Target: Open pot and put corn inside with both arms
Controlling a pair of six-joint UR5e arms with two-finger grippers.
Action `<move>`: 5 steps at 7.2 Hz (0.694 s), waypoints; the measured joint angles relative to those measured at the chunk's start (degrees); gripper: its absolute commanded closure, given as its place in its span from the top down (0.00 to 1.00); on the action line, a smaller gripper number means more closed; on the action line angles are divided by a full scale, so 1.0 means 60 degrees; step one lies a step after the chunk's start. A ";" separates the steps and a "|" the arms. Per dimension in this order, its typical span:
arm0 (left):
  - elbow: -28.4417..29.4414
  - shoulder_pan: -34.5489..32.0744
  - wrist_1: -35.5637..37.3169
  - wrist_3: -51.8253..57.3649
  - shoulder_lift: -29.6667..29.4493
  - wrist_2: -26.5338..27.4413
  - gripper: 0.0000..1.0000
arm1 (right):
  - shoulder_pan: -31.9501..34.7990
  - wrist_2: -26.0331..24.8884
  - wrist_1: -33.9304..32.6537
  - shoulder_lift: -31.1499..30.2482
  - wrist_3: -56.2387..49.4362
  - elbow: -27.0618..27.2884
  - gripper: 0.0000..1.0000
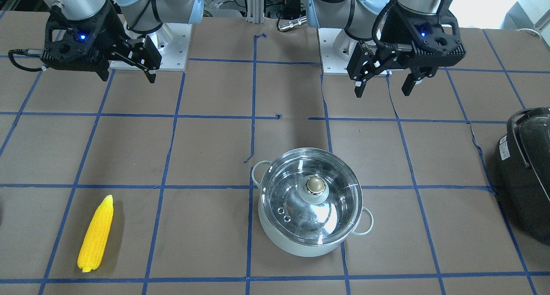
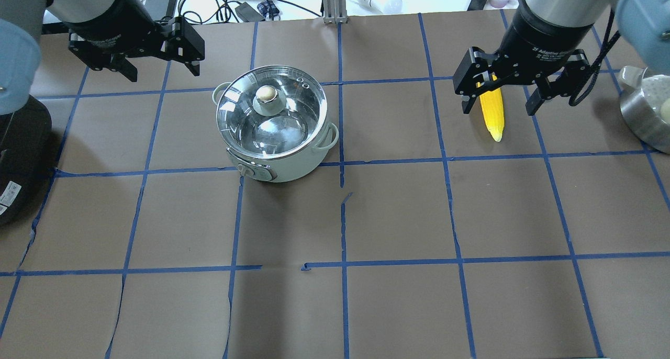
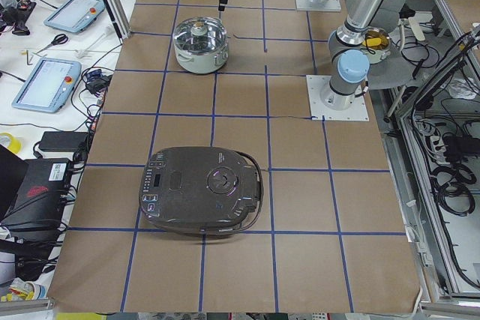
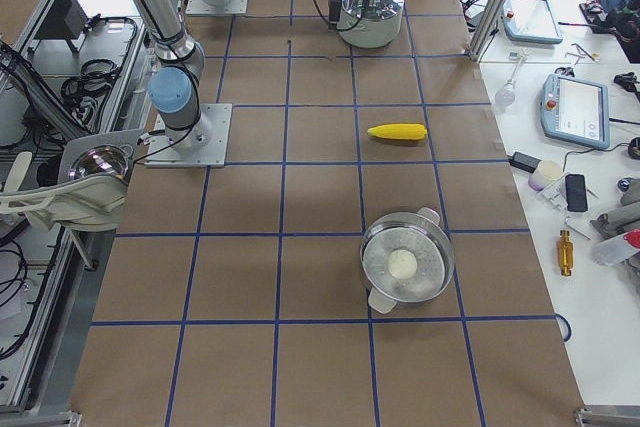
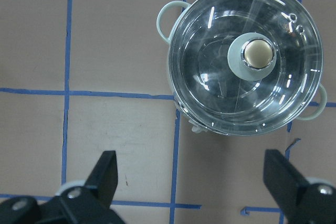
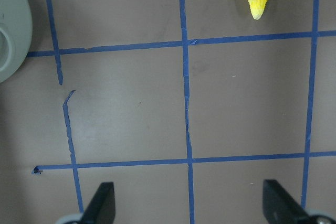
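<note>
Scanning the overhead view from its left edge: first a large black appliance (image 2: 15,160), half cut off by the frame, resting on the brown table (image 2: 398,212) with its grid of blue tape.

Next, toward the far-left corner, the left gripper (image 2: 163,71), raised high, spread wide, gripping nothing. Clear of the pot and a little to its left in this view; nearer the robot's base than the pot, going by the front-facing view. From its own wrist camera, looking straight down with both black fingers (image 5: 105,174) at the bottom of the frame, bare table between them and the pot ahead of them.

Then the pot (image 2: 293,165) itself, just left of the centre tape line, standing upright on the table, pale mint-white, one loop handle on each side. Closed by its clear glass lid (image 2: 282,134), with the brass-coloured knob (image 2: 266,93) at the middle and shiny steel showing through the glass.

Further right, well apart from the pot, the right gripper (image 2: 498,108), likewise opened wide and empty, also held high. Overlapping the corn in this view only; nearer the robot than the cob, going by the front-facing and wrist views.

Beneath that overlap, the corn (image 2: 495,123), bright yellow, lying flat on the table, touched by neither finger, thin end toward the robot.

Last, at the right edge, a steel vessel (image 2: 644,118), partly out of frame.
</note>
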 measured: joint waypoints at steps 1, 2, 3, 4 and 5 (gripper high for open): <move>0.0052 0.0002 -0.0343 -0.0024 -0.0004 -0.0008 1.00 | 0.0000 -0.0013 -0.0006 0.0000 -0.0001 0.0000 1.00; 0.0090 0.0003 -0.0739 -0.0036 -0.0008 -0.0032 1.00 | 0.0000 -0.0023 -0.0014 0.0000 -0.0001 0.0000 1.00; 0.0106 0.0003 -0.0913 -0.0050 -0.0008 -0.0064 1.00 | 0.0000 -0.0027 -0.0018 0.0000 -0.0004 0.0005 1.00; 0.0110 0.0003 -0.0972 -0.0055 -0.0009 -0.0079 1.00 | 0.0000 -0.0025 -0.0031 0.0005 -0.0014 0.0010 1.00; 0.0118 0.0001 -0.0986 -0.0054 -0.0007 -0.0081 1.00 | -0.0007 -0.0019 -0.0050 0.0015 -0.0019 0.0031 1.00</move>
